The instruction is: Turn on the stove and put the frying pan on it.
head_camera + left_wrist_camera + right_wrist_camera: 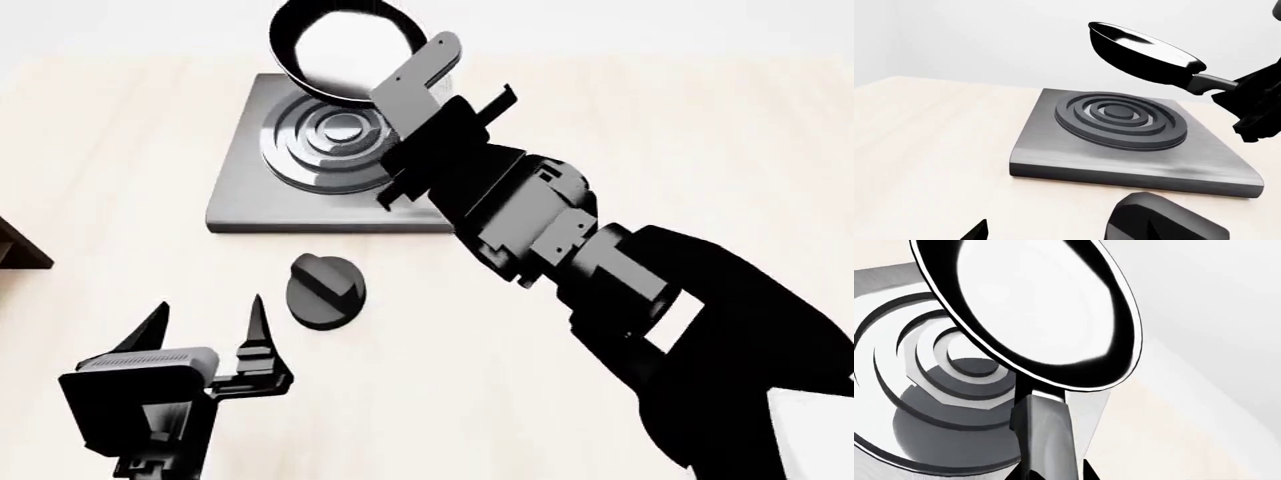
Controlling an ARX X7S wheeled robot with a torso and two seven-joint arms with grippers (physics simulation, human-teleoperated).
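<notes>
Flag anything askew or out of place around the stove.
Only the pan stands out: the right gripper holds it by the handle, tilted in the air above the stove's far edge, not flat on the burner rings. The knob sits on the table before the stove; nothing looks spilled or damaged.

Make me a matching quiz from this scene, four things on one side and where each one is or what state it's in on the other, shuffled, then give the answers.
Things:
1. frying pan
2. stove
3. knob
4. left gripper

Places or states:
A. lying flat on the table, nothing resting on its rings
B. open and empty, near the knob
C. held in the air by its handle, above the burner's far side
D. on the table, just in front of the slab

Pairs: 1-C, 2-A, 3-D, 4-B
</notes>
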